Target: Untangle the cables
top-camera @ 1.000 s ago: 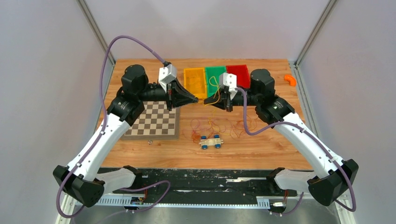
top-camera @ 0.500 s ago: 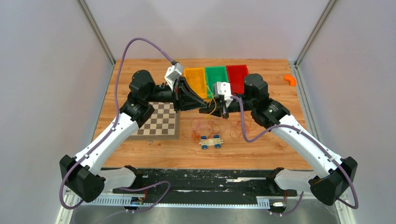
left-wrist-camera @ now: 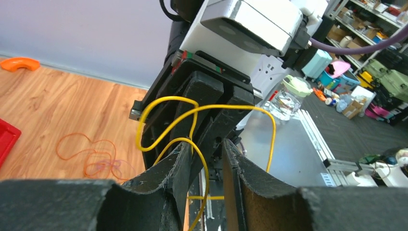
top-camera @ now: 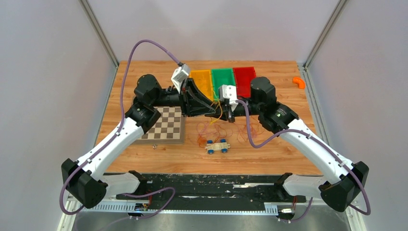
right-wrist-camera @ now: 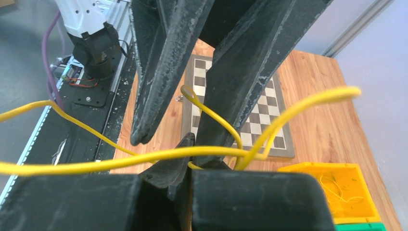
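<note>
On the brown wooden table (top-camera: 269, 149) the two arms meet tip to tip. The right gripper (right-wrist-camera: 188, 144) is pressed together, pinching the thin yellow cable (left-wrist-camera: 226, 107). The left gripper (left-wrist-camera: 206, 144) stands slightly spread, with a strand of that cable running lengthwise through its gap (nothing gripped there). The tangled orange and red cables (top-camera: 219, 129) lie below both claws, just beyond the small wooden toy car (top-camera: 217, 146).

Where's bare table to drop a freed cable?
Free: near-right table, between toy car and right edge; far-left corner beyond the chessboard; gap between red bin and orange piece. Crowded: centre, left claw and right claw meet on the yellow cable, over the cable tangle.
</note>
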